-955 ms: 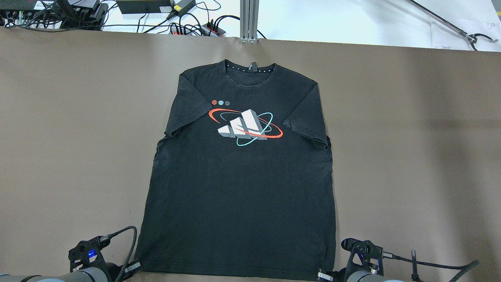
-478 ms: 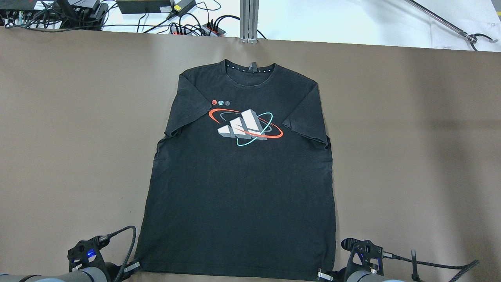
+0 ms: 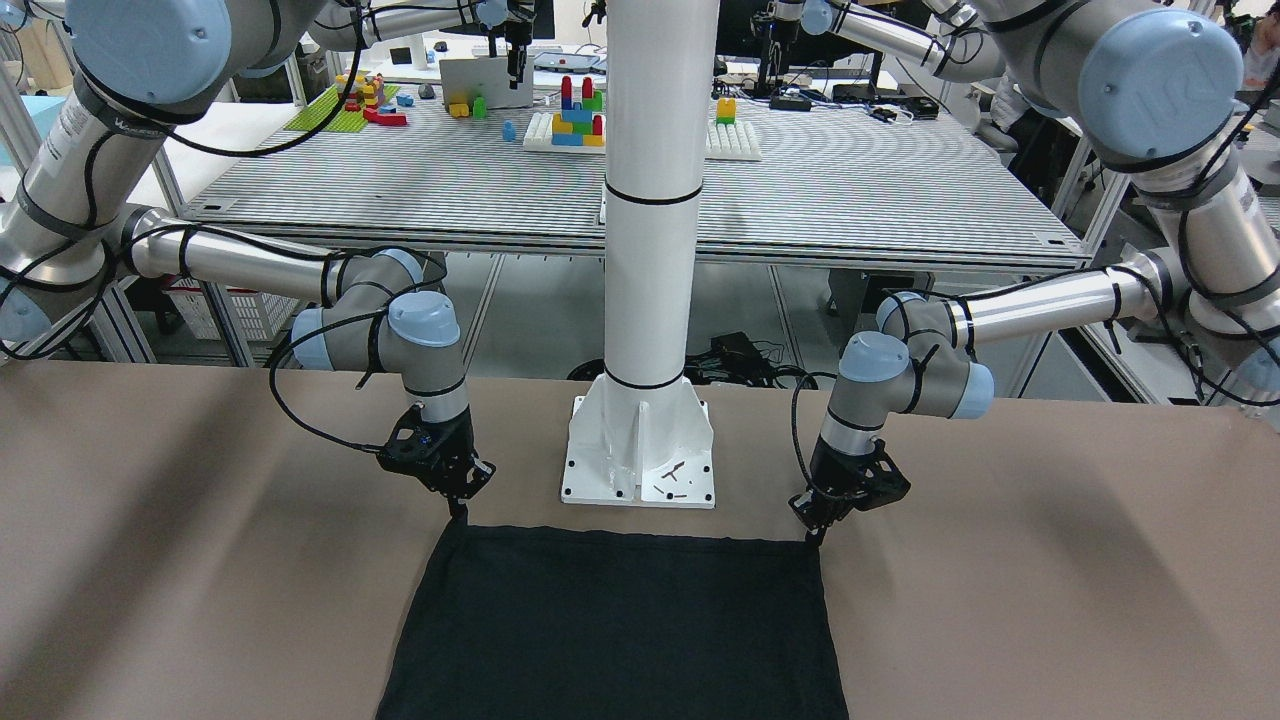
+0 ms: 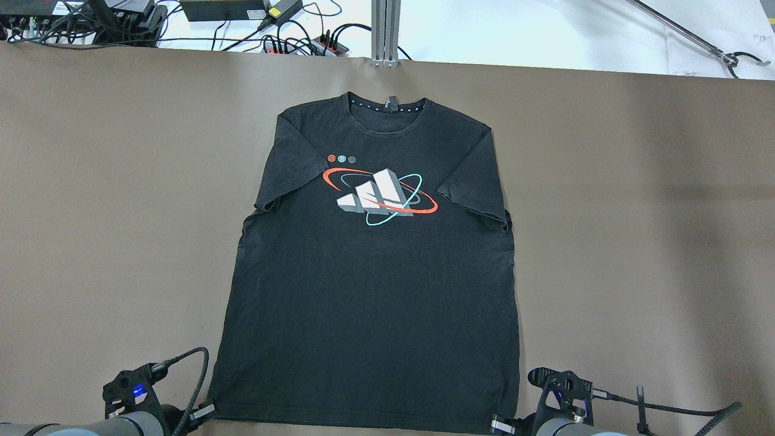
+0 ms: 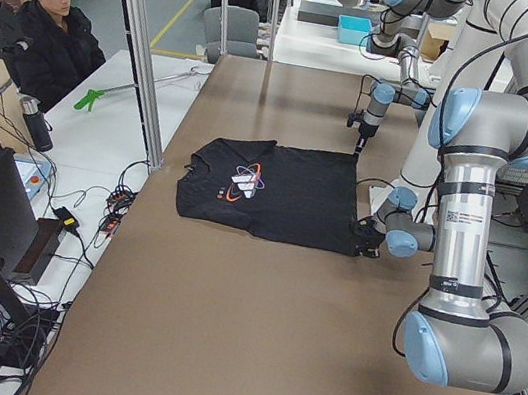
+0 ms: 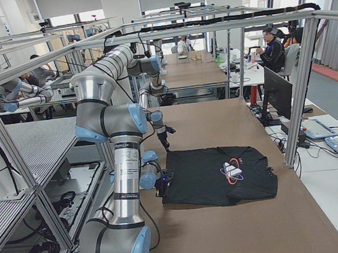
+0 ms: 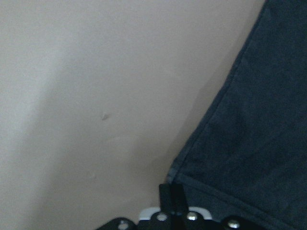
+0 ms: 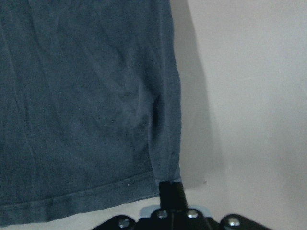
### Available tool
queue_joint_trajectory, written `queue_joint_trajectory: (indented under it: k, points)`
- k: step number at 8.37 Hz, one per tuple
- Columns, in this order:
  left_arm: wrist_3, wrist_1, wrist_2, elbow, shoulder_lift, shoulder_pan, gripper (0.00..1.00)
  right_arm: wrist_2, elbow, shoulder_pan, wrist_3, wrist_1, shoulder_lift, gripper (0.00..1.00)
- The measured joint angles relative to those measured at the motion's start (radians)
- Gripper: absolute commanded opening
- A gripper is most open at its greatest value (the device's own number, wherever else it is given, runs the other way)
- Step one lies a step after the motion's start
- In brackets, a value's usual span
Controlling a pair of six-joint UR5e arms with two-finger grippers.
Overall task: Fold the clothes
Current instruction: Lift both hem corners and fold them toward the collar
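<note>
The black T-shirt (image 4: 369, 284) lies flat and face up on the brown table (image 4: 636, 212), collar at the far side, with a white, red and cyan print on the chest. It also shows in the front view (image 3: 612, 625). My left gripper (image 4: 204, 413) is shut on the hem's left corner, seen close in the left wrist view (image 7: 171, 194). My right gripper (image 4: 499, 424) is shut on the hem's right corner, seen in the right wrist view (image 8: 171, 191). In the front view the left gripper (image 3: 815, 530) and the right gripper (image 3: 458, 512) stand low at the hem's two ends.
The white pillar's base (image 3: 640, 455) stands between the two arms, just behind the hem. Cables and power strips (image 4: 290, 39) and an aluminium post (image 4: 385, 33) lie past the table's far edge. An operator (image 5: 54, 31) sits beside the table.
My left gripper has closed on the hem's left corner. The right gripper and the shirt's upper part have not moved.
</note>
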Motion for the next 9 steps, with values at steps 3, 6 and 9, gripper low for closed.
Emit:
queue_joint_trajectory:
  k: [3, 6, 9]
  points:
    - [-0.004, 0.000, -0.006, -0.105, 0.073, 0.003, 0.00, 0.004, 0.035, 0.006, -0.001, 0.001, -0.002, 0.00]
    - [-0.012, 0.000, -0.020, -0.179, 0.104, -0.009, 0.00, 0.026, 0.078, 0.009, -0.013, -0.001, -0.013, 0.00]
    - [0.019, -0.001, -0.080, -0.177, 0.043, -0.156, 0.00, 0.058, 0.078, 0.086, -0.016, -0.008, 0.042, 0.00]
